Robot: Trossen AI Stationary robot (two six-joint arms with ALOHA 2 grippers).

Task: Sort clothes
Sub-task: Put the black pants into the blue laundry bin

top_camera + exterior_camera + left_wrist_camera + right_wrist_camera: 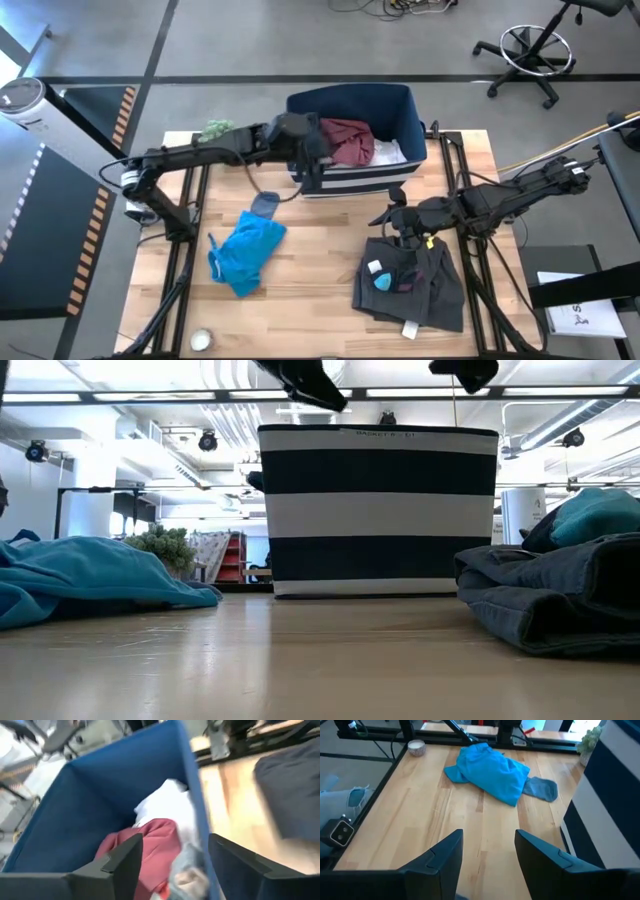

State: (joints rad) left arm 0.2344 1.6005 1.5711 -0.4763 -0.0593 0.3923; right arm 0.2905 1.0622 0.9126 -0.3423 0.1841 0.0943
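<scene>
The navy striped bin (350,178) stands at the table's far middle and holds a maroon garment (347,140) and a white one (388,152). My left gripper (312,150) hangs open over the bin's left near corner. In the left wrist view (172,850) its fingers stand above the maroon cloth (150,840) and touch nothing. My right gripper (392,215) is open and empty above bare wood (487,845), just beyond the dark charcoal pile (415,285). Small white (375,267) and teal (385,282) pieces lie on that pile. A bright blue garment (248,252) and a small grey piece (265,203) lie on the table's left half.
A green spiky plant (215,128) sits at the far left corner. A small round white object (202,340) sits at the near left edge. Bare wood lies between the blue garment and the charcoal pile. An office chair (530,50) stands beyond the table.
</scene>
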